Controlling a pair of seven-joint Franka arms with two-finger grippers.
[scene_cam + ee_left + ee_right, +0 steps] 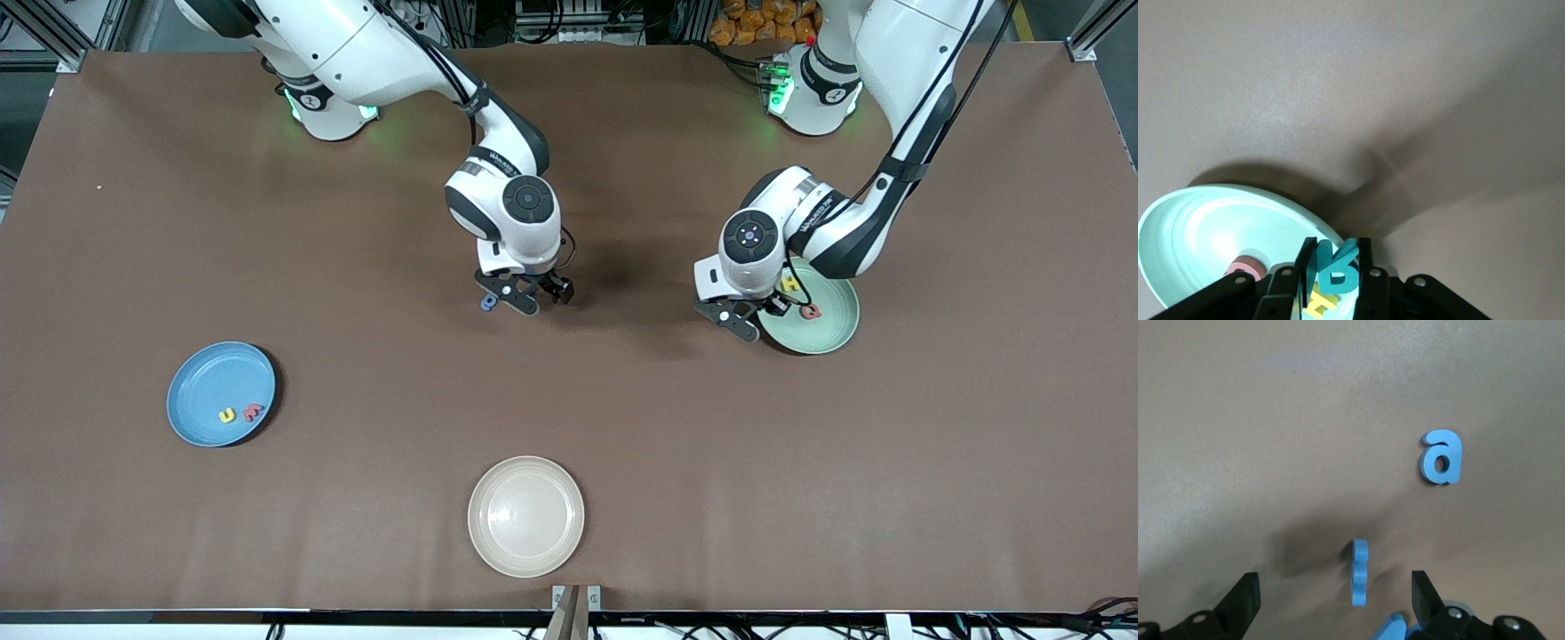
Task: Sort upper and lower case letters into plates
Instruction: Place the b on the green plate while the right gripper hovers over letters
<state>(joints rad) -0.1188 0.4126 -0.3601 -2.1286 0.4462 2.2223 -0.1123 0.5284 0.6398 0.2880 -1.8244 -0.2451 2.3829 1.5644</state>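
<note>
my left gripper [1333, 275] hung over the mint plate [1198, 227], pinching a teal letter [1338, 270]. my right gripper [1335, 600] hovered mid-table, fingers spread wide over a blue letter on edge [1360, 572], a blue "a" [1441, 457] lying near it.

Glossy white arms with black joint bands, black cables, black pincers, green-lit bases

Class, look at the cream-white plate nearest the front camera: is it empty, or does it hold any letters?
Empty. The cream-white plate shows only its bare surface; no letters lie in it.
</note>
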